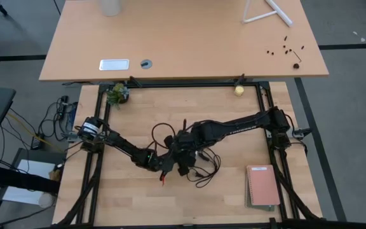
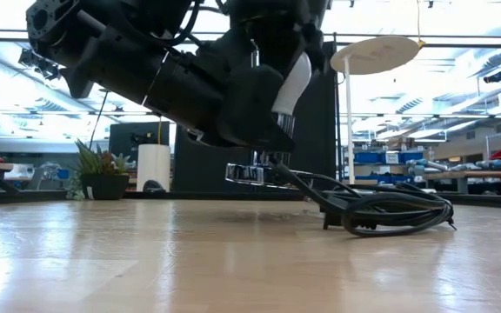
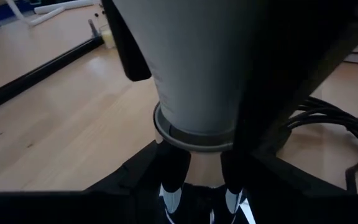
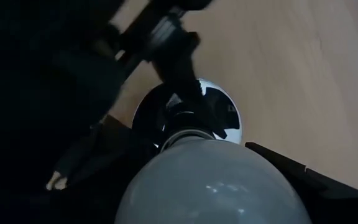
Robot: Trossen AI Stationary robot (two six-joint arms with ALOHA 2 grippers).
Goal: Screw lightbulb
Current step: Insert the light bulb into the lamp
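Over the table (image 1: pixel 138 203), both arms are meeting at the silver socket (image 2: pixel 252 174). The right gripper (image 2: pixel 278 104) is pinching the lightbulb (image 2: pixel 290 85) directly above the socket; the left gripper (image 3: pixel 201 186) is clamping the socket. Light, slick, fragile glass: gripping the frosted head gently seems wisest.

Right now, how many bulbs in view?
1. The bulb sits mid-table between both grippers, its base at the socket, with the right gripper around it. No others visible; the arms could hide something.
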